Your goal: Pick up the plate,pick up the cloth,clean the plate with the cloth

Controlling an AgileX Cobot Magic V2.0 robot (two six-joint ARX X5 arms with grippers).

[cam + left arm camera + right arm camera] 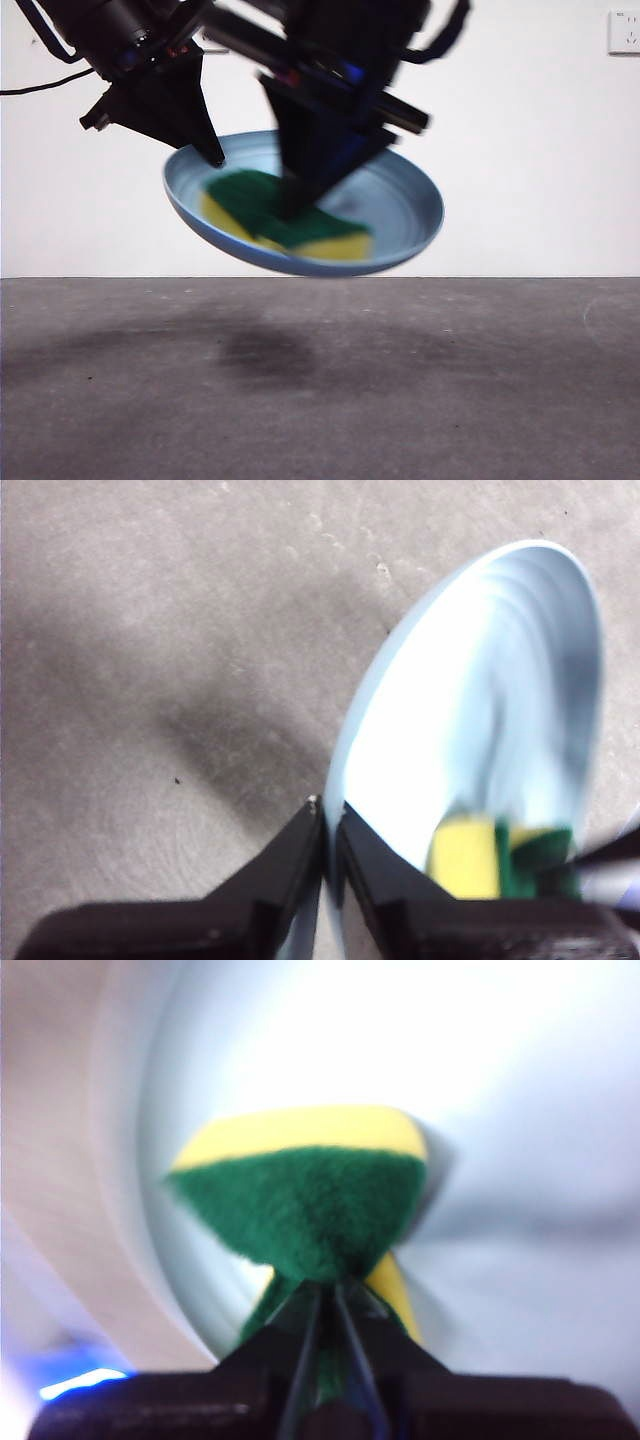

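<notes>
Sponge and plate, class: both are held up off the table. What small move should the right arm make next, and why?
Probably a short wiping stroke across the plate. The left tool is shut on the plate's rim and holds it tilted in the air. The right tool is shut on the sponge, which already lies inside the plate, seemingly against its surface. Both grasps look made, so wiping is what remains.

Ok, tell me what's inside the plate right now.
Inside the plate sits the cloth, green face up over yellow foam, pinched by the right gripper. The left gripper clamps the plate's rim. The plate's surface under the sponge is hidden.
</notes>
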